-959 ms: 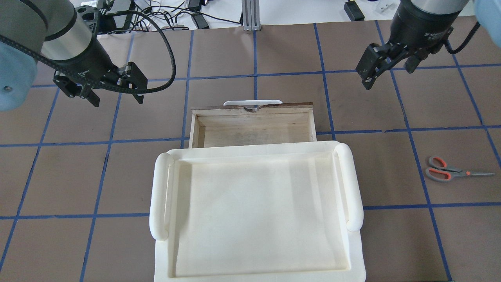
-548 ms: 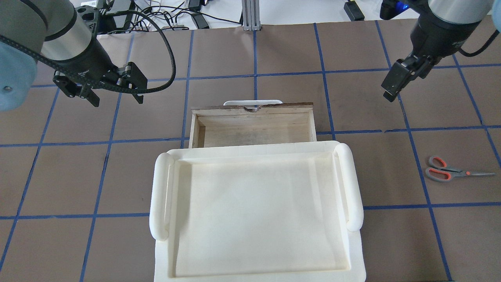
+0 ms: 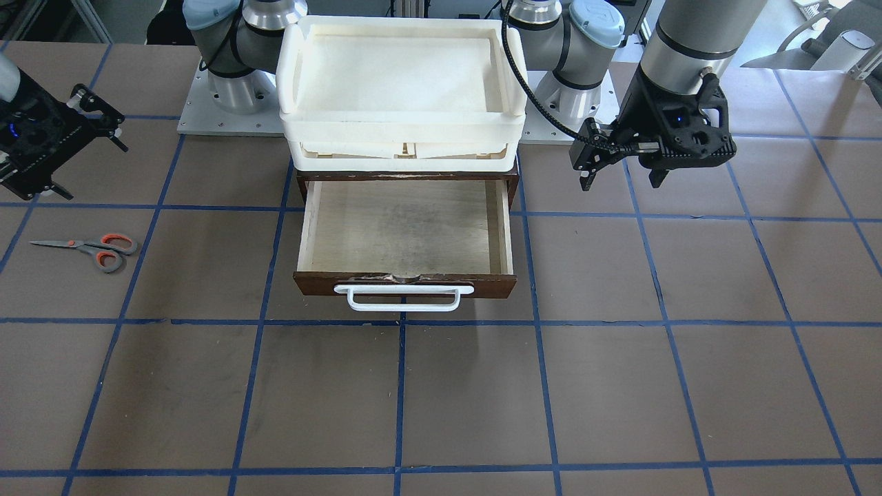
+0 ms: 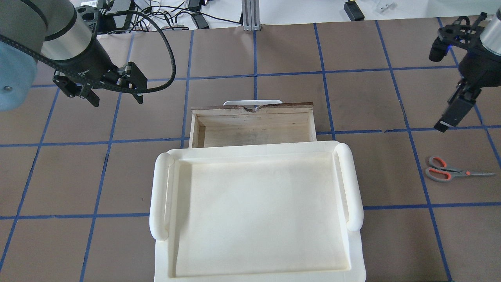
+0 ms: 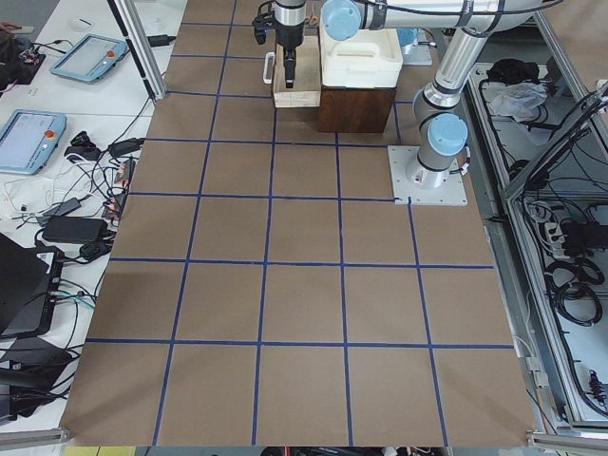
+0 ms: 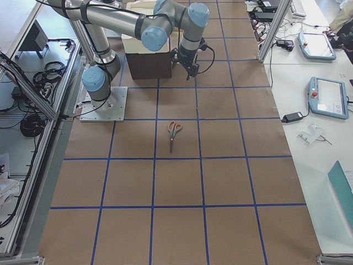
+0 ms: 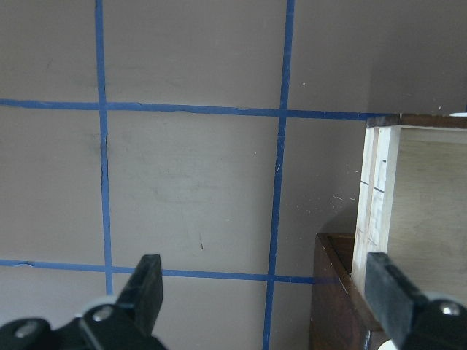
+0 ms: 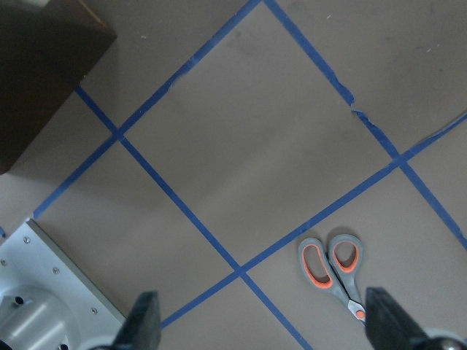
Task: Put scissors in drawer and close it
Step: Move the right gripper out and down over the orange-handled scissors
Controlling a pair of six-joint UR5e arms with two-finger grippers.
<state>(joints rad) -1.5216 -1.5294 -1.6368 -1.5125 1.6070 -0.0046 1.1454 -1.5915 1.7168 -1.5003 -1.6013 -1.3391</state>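
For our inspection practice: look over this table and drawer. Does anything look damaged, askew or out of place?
The drawer has a rough chip in the top edge of its dark front, above the middle of the white handle. The blue tape line near the scissors is torn and kinked at one spot. Nothing is spilled.

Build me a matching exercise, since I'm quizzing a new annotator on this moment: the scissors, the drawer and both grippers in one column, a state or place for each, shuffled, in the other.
Things:
1. scissors
2. drawer
3. left gripper
4. right gripper

States:
A. open, holding nothing, by the drawer's side
B. pulled out, nothing inside
C. flat on the table, blades shut, touched by no gripper
D. open, holding nothing, above the table near the scissors

Pairs: 1-C, 2-B, 3-A, 4-D
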